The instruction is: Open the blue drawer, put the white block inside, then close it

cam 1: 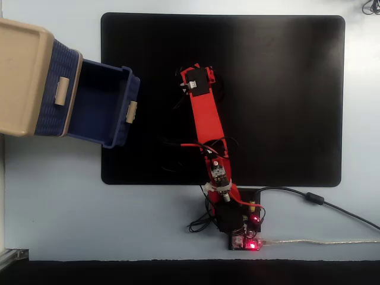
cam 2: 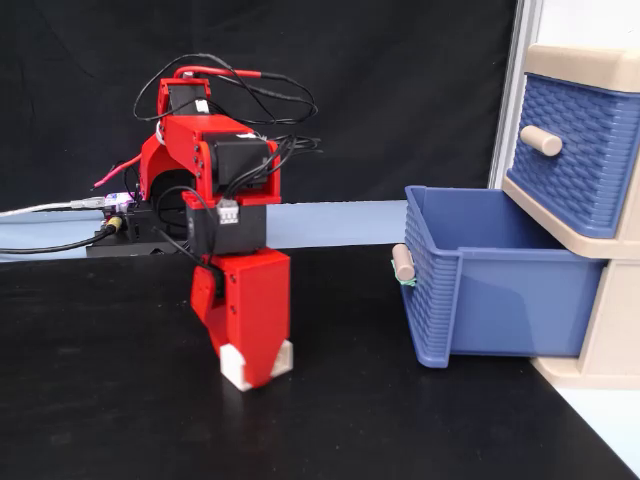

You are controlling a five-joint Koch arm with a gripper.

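Judging from how things lie, the opening step is done: the blue drawer (cam 2: 500,290) is pulled well out. The white block (cam 2: 235,367) is seen clamped between the fingertips of the gripper (cam 2: 256,368), low over the black mat (cam 2: 120,420). Carrying, dropping in and closing remain.

The mat (cam 1: 279,89) lies on the table (cam 1: 71,219), and the arm (cam 1: 206,119) reaches over its middle from a base (cam 1: 240,222) just off the mat's near edge in a fixed view. The cabinet (cam 1: 21,77) stands off the mat's left side there. Its pulled-out drawer (cam 1: 101,110) sticks out over the mat, below a closed drawer (cam 2: 575,150), well apart from the arm.
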